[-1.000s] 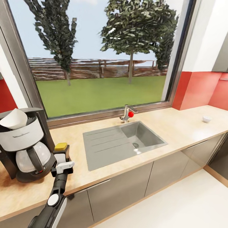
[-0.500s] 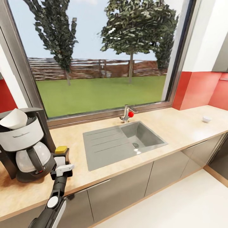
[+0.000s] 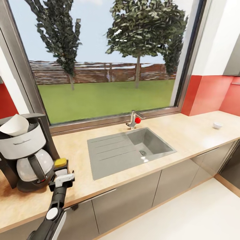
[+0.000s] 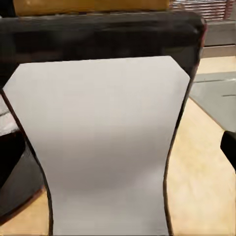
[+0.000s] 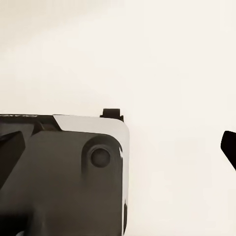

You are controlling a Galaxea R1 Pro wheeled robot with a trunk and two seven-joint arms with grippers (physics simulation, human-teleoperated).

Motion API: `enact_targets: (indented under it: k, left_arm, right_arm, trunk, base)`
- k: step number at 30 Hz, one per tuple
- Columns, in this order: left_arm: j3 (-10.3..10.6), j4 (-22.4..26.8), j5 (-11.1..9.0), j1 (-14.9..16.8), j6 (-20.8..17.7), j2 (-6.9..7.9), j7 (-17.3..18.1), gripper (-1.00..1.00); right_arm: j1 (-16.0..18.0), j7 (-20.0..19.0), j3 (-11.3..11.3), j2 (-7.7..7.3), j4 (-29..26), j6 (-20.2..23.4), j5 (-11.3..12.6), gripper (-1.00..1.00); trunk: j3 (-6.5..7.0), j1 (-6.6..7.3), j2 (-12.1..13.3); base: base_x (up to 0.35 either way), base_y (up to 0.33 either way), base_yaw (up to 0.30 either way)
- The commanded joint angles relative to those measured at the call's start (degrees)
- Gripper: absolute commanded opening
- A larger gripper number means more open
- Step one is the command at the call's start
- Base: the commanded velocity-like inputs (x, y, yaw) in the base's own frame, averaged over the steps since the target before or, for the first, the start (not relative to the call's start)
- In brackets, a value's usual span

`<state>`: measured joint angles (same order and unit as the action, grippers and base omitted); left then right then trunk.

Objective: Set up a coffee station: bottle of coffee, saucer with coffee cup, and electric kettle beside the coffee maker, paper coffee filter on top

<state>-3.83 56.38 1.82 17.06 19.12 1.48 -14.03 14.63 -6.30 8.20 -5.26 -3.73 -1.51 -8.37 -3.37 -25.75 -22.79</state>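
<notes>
The coffee maker (image 3: 26,156) stands at the left end of the countertop (image 3: 186,136), with the paper coffee filter (image 3: 15,125) in its top. Just right of its carafe is the bottle of coffee (image 3: 61,164), yellow cap up, with my left gripper (image 3: 62,174) open around it from the front. In the left wrist view the bottle's white front (image 4: 103,147) is very close. The coffee cup (image 3: 217,125) sits far right on the counter. The right gripper's two visible fingertips sit at the side edges of the frame, with nothing held. The saucer and electric kettle are out of view.
An inset grey sink (image 3: 128,150) with a red-knobbed faucet (image 3: 134,119) lies mid-counter under a big window. Grey cabinet fronts (image 3: 133,196) run below. A red wall panel (image 3: 206,95) rises at the right. The right wrist view shows part of my own grey body (image 5: 64,182).
My left gripper has carried the bottle of coffee down and to the left, closer to the coffee maker. Nothing else has moved.
</notes>
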Motion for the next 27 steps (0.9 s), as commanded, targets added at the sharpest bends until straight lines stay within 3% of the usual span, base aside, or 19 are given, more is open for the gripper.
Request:
enact_targets:
  k: [1,27]
  left_arm:
    - [0.01,-0.15,0.2,0.06,0.21,0.01,-0.3,1.0]
    - [-0.21,-0.57,0.11,0.03,0.4,-0.04,-0.3,1.0]
  right_arm:
    - [0.05,-0.21,0.5,-0.01,0.04,-0.16,-0.59,1.0]
    - [0.05,-0.21,0.51,-0.01,0.04,-0.16,-0.59,1.0]
  trunk:
    - [-0.13,-0.03,-0.12]
    - [-0.13,-0.03,-0.12]
  base:
    - [0.0,0.0,0.0]
    - [0.0,0.0,0.0]
